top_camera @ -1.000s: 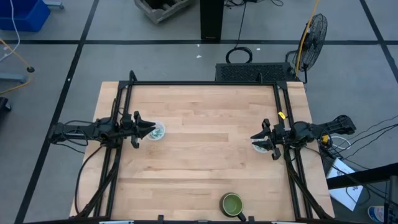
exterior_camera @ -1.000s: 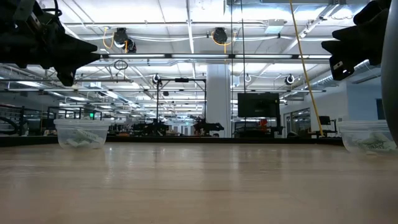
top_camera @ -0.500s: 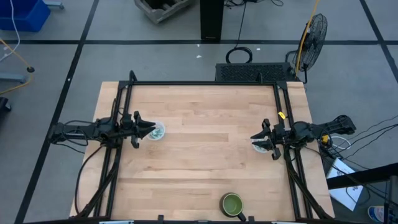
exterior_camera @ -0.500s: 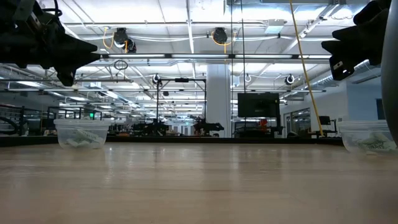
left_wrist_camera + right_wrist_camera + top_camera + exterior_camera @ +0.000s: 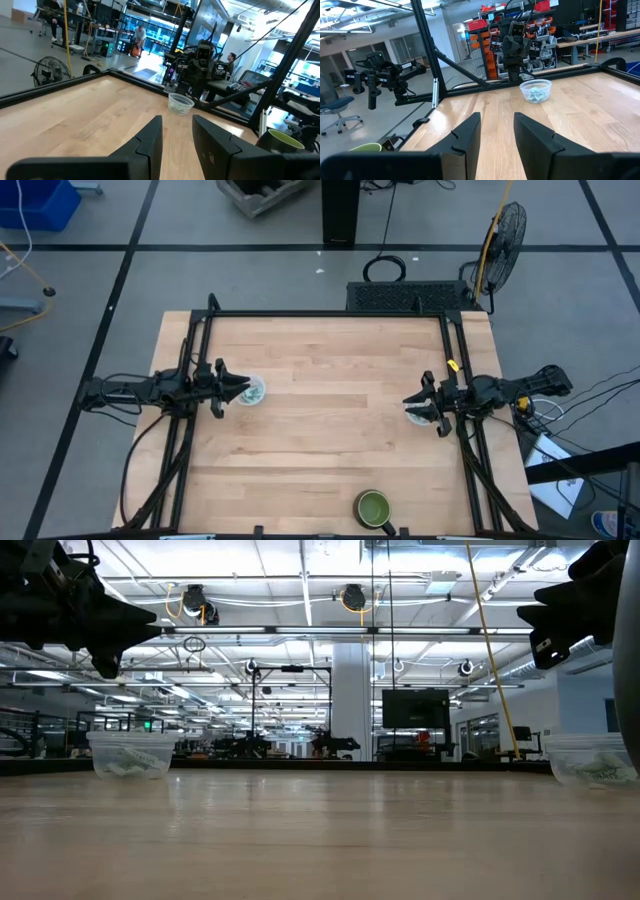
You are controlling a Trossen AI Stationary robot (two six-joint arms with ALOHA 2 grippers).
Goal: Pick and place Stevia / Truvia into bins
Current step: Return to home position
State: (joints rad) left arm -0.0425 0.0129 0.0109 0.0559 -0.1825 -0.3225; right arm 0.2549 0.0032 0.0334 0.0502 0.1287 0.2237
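Two translucent cups stand on the wooden table. The left cup (image 5: 254,391) (image 5: 130,755) (image 5: 536,91) holds pale green and white sachets (image 5: 537,95). The right cup (image 5: 417,417) (image 5: 590,760) (image 5: 180,104) also holds sachets (image 5: 600,773). My left gripper (image 5: 240,388) (image 5: 177,134) hovers open and empty above the left cup's outer side. My right gripper (image 5: 411,407) (image 5: 497,131) hovers open and empty above the right cup. I see no loose sachets on the table.
A green mug with a dark outside (image 5: 373,507) stands near the table's near edge, right of the middle. A black frame (image 5: 330,314) runs along the far and side edges. The wide middle of the tabletop (image 5: 330,395) is bare wood. People show in the room beyond, in the left wrist view.
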